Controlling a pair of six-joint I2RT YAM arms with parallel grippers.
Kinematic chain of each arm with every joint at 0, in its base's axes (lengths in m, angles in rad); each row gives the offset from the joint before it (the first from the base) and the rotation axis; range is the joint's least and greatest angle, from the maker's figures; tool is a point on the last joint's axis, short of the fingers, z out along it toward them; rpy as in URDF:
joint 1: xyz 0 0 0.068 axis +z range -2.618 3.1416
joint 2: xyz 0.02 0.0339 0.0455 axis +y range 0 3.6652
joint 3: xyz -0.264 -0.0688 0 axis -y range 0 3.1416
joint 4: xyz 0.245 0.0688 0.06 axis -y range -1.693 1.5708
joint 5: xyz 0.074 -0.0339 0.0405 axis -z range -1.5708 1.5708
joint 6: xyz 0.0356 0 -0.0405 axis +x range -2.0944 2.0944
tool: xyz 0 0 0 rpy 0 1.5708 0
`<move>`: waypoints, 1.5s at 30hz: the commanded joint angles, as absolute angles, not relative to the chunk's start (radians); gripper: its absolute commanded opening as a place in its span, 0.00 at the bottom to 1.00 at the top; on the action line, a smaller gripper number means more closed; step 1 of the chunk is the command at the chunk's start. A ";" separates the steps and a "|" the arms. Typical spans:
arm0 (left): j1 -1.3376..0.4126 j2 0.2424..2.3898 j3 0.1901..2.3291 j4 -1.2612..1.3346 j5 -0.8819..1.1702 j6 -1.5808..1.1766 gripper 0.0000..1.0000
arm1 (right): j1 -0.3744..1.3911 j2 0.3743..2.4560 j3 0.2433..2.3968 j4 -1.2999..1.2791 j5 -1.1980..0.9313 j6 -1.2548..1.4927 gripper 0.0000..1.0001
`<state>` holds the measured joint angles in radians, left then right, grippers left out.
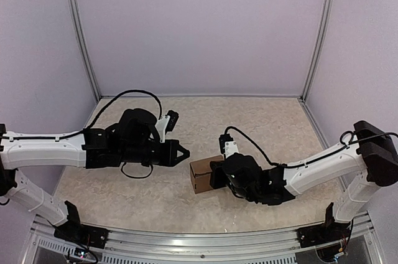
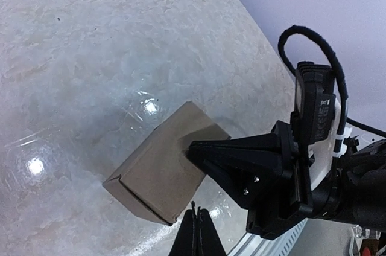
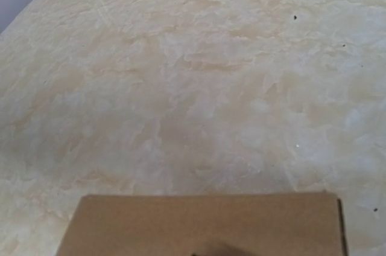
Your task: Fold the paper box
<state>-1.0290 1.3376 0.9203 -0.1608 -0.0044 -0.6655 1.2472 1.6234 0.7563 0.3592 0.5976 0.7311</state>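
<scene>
The paper box [image 1: 200,175] is seen just right of the closed left claw [image 1: 186,155]; the right claw [image 2: 193,150], likewise closed, seemingly touches it.

Table [image 1: 267,121]: beige marbled top, glossy, w/ bright glare spots. A brown cardboard paper box [image 1: 201,177] sat directly on it, folded into cube shape, flat on one face, approx. mid-width, nearer the front edge.

we see a beige marbled tabletop [image 1: 261,121], pale lilac wall panels [image 1: 199,27] on three sides, metal corner posts [image 1: 81,33], and bright glare spots [image 2: 35,165] on the gloss.
</scene>
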 commanded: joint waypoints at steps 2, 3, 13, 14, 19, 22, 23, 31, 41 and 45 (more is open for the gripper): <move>-0.995 1.385 0.897 0.013 0.118 -0.660 0.00 | 1.254 1.661 0.710 0.268 0.559 0.733 0.00; -0.986 1.394 0.889 0.037 0.128 -0.663 0.00 | 1.254 1.660 0.707 0.271 0.558 0.733 0.00; -0.972 1.498 0.827 0.167 0.214 -0.674 0.00 | 1.254 1.652 0.692 0.271 0.564 0.742 0.00; -0.972 1.509 0.813 0.193 0.227 -0.682 0.00 | 1.254 1.651 0.692 0.269 0.565 0.744 0.00; -0.976 1.576 0.747 0.241 0.235 -0.716 0.00 | 1.253 1.661 0.693 0.261 0.568 0.751 0.00; -0.977 1.613 0.710 0.246 0.221 -0.735 0.00 | 1.254 1.664 0.697 0.258 0.566 0.752 0.00; -0.977 1.623 0.705 0.246 0.220 -0.737 0.00 | 1.254 1.664 0.699 0.257 0.567 0.751 0.00; -0.978 1.660 0.701 0.208 0.188 -0.732 0.00 | 1.248 1.571 0.732 0.214 0.563 0.695 0.00; -0.978 1.647 0.710 0.161 0.160 -0.705 0.00 | 1.158 1.337 0.747 0.129 0.363 0.539 0.00; -0.979 1.651 0.715 0.146 0.147 -0.699 0.00 | 1.100 1.327 0.783 0.051 0.254 0.524 0.00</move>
<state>-0.9794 1.6058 0.7437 0.3634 0.2092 -0.7269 1.1454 1.3319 0.7422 0.1669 0.3920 0.5755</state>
